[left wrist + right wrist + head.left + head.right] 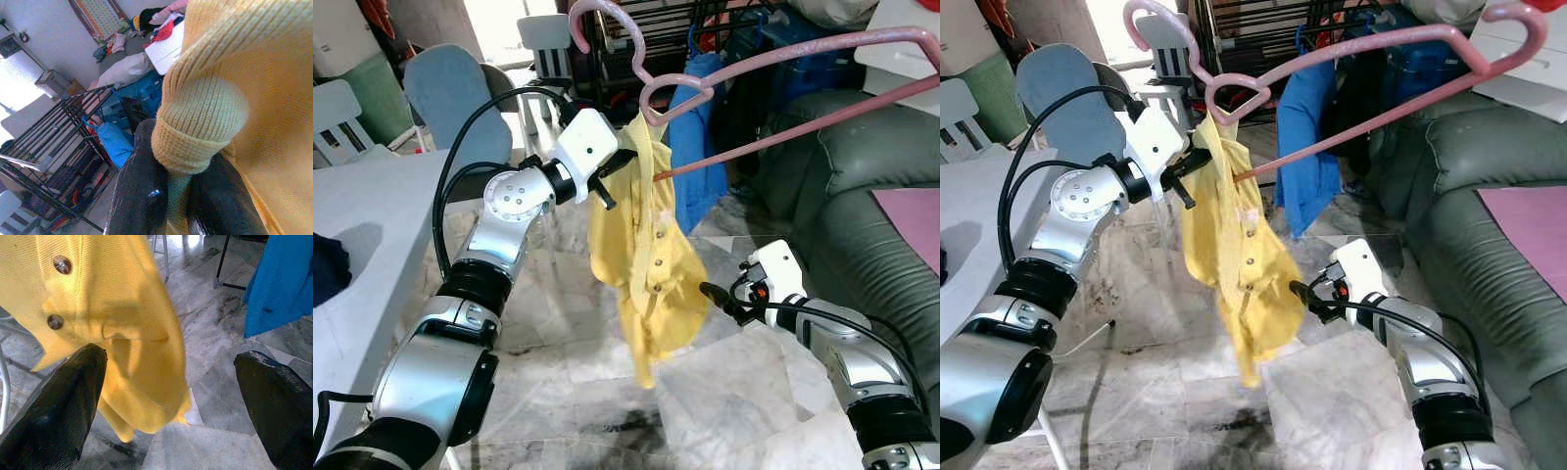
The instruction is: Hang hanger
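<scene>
A yellow buttoned cardigan hangs in the air over the marble floor. My left gripper is shut on a ribbed edge near its top; in the left wrist view the knit is pinched between the black fingers. A large pink hanger is above it, hook up at the left, with one arm's tip poking into the cardigan's top. My right gripper is open, low at the right beside the cardigan's lower edge. In the right wrist view its fingers stand wide apart with the yellow cloth just ahead.
A blue garment hangs on a black rack behind the cardigan. A grey-green sofa runs along the right. A white table is at my left, with chairs beyond it.
</scene>
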